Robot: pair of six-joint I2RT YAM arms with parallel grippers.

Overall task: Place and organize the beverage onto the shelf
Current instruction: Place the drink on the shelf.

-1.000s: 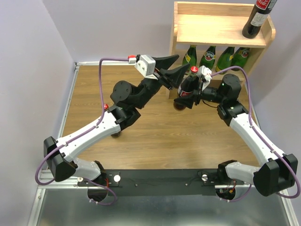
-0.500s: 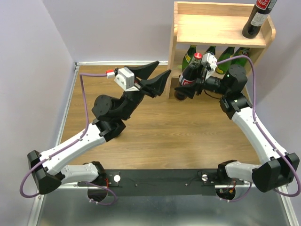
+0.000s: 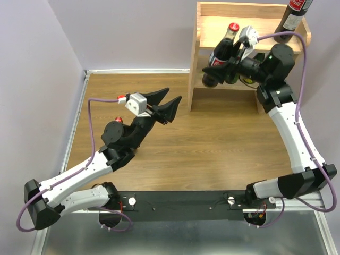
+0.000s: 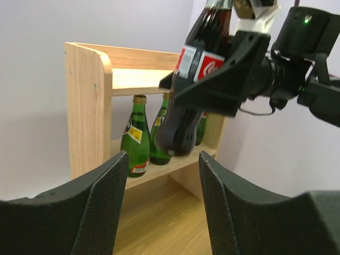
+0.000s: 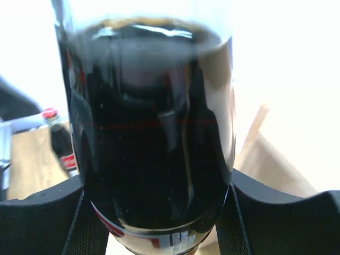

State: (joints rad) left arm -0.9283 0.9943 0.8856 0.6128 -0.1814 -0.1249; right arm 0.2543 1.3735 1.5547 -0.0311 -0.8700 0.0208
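My right gripper (image 3: pixel 229 62) is shut on a dark cola bottle (image 3: pixel 221 52) with a red cap, held tilted in the air at the left front of the shelf (image 3: pixel 249 33), level with its top board. In the right wrist view this bottle (image 5: pixel 154 138) fills the frame between the pads. A second cola bottle (image 3: pixel 292 18) stands on the top board at the right. Green bottles (image 4: pixel 135 138) stand in the lower tier. A third cola bottle (image 5: pixel 61 144) stands on the table, only its red cap (image 3: pixel 119 119) showing beside my left arm. My left gripper (image 3: pixel 169 106) hangs open and holds nothing.
The shelf's solid side panel (image 4: pixel 85 106) stands at the left of the lower tier. A purple wall (image 3: pixel 48 79) closes the table's left side. The wooden tabletop (image 3: pixel 212 143) lies between the arms, and the metal base rail (image 3: pixel 180 202) runs along the near edge.
My right arm has lifted the cola bottle from low in front of the shelf up to the top board's height. My left arm has drawn back to the left, away from the bottle.
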